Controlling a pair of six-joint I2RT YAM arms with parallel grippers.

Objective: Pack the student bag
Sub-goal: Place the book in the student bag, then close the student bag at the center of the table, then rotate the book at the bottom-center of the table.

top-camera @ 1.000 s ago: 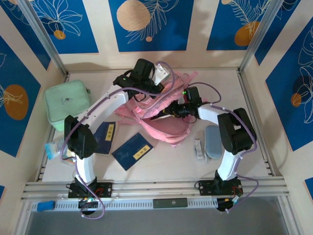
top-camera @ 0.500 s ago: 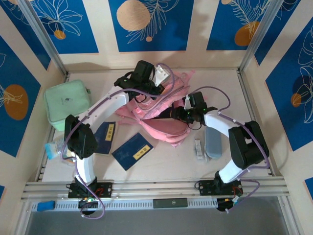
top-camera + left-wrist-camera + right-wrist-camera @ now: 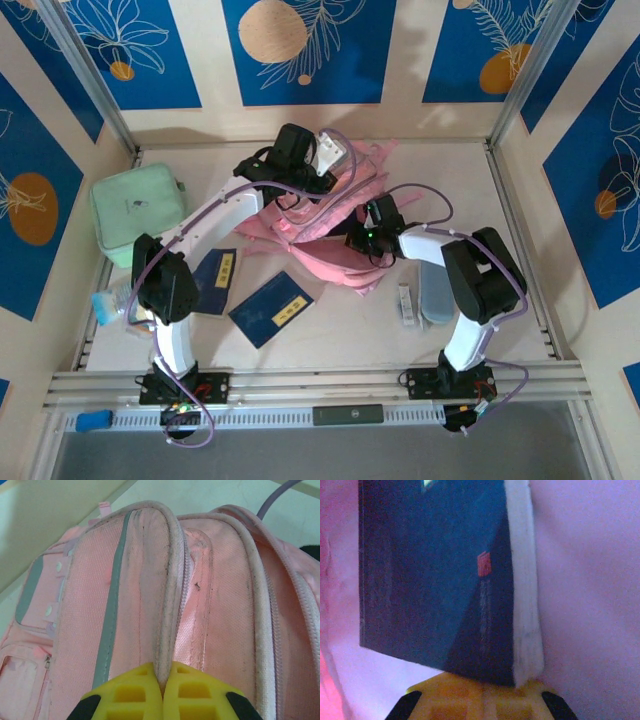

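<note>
The student bag [image 3: 335, 262], pink and soft, lies in the middle of the table with its mouth held up. My left gripper [image 3: 162, 692] is shut on the bag's pale piped zip rim [image 3: 170, 605] and holds it up at the bag's far side [image 3: 337, 160]. My right gripper [image 3: 487, 697] reaches into the bag's opening from the right [image 3: 356, 240]. Its yellow fingers are shut together with nothing between them. A dark blue book [image 3: 435, 580] with white page edges stands inside the pink lining, its lower corner right at the fingertips.
A mint green zip case [image 3: 135, 210] sits at the left. Two dark blue books [image 3: 218, 280] [image 3: 272, 308] lie in front of the bag. A grey-blue pouch [image 3: 436, 290] and a small white item [image 3: 406, 303] lie at the right. Small things [image 3: 112, 303] sit at the left edge.
The right arm drew back to the right, then pushed left into the bag again, and its jaws have closed. The left gripper has kept hold of the rim.
</note>
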